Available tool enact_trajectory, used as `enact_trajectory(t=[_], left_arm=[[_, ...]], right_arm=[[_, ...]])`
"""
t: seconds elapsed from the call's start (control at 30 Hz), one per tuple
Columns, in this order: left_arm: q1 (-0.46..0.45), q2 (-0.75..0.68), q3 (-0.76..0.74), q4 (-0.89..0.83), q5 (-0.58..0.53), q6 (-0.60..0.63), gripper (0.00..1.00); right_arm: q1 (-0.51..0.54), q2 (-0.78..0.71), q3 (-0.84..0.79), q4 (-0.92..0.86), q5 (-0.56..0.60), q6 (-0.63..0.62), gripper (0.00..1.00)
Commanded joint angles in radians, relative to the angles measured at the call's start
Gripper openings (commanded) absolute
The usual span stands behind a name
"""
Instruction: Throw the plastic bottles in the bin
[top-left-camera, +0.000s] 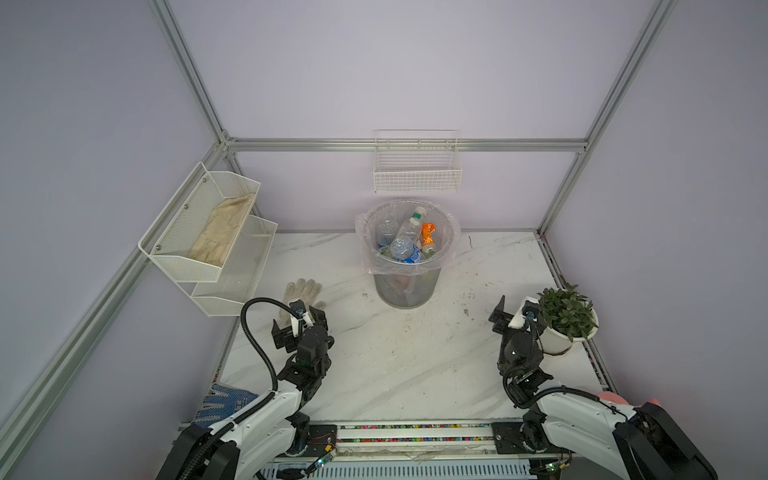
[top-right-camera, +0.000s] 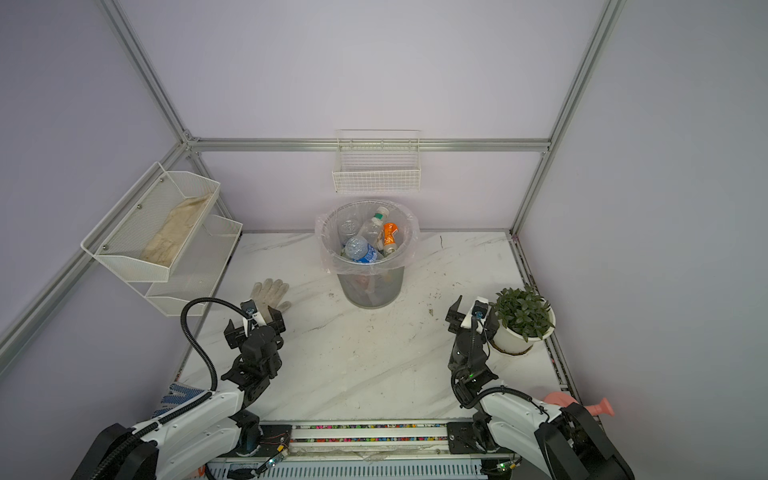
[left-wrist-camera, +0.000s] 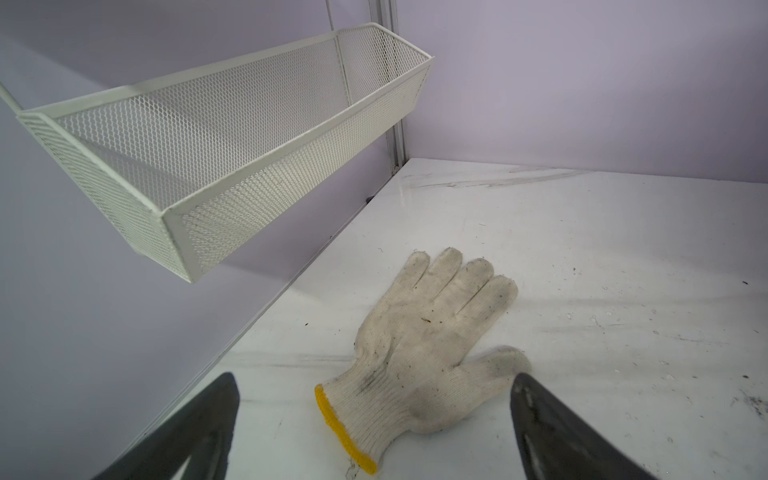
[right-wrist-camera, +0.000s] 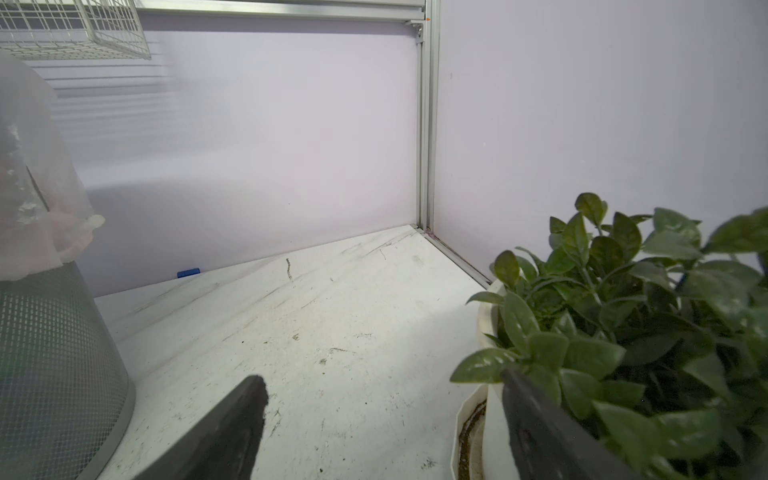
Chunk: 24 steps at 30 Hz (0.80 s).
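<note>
As far as we can see in both top views, the plastic bottles lie piled inside the bin at the back of the table with none left outside, so we judge the task all but done. In the left wrist view the left gripper gapes wide and empty near a white glove, well apart from the bin. In the right wrist view the right gripper is wide and empty too, between bin and potted plant

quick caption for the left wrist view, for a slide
Open left hand above a soiled white glove on the marble table, white mesh basket on the wall beside.
</note>
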Motion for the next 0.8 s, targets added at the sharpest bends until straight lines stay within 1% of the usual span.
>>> enact_trajectory(t=[0.0,0.07,0.23,0.37,0.47,0.6,0.77], left_arm=[[0.023,0.035,-0.029,0.136,0.016,0.022,1.00],[0.031,0.068,-0.015,0.149,0.019,0.025,1.00],[0.045,0.144,-0.008,0.252,0.034,0.062,1.00],[0.049,0.171,0.016,0.232,0.038,0.057,1.00],[0.065,0.203,-0.005,0.341,0.060,0.081,1.00],[0.079,0.254,0.009,0.392,0.076,0.095,1.00],[0.085,0.308,-0.001,0.507,0.089,0.126,1.00]], right_arm=[[-0.022,0.021,0.009,0.090,-0.058,-0.018,0.90],[-0.034,0.034,0.007,0.107,-0.072,-0.016,0.90],[-0.071,0.057,0.007,0.138,-0.106,-0.004,0.90],[-0.094,0.073,0.004,0.162,-0.127,0.002,0.90],[-0.107,0.094,-0.003,0.205,-0.139,-0.001,0.90],[-0.126,0.124,-0.008,0.250,-0.158,0.000,0.90],[-0.164,0.182,-0.009,0.323,-0.185,0.006,0.89]])
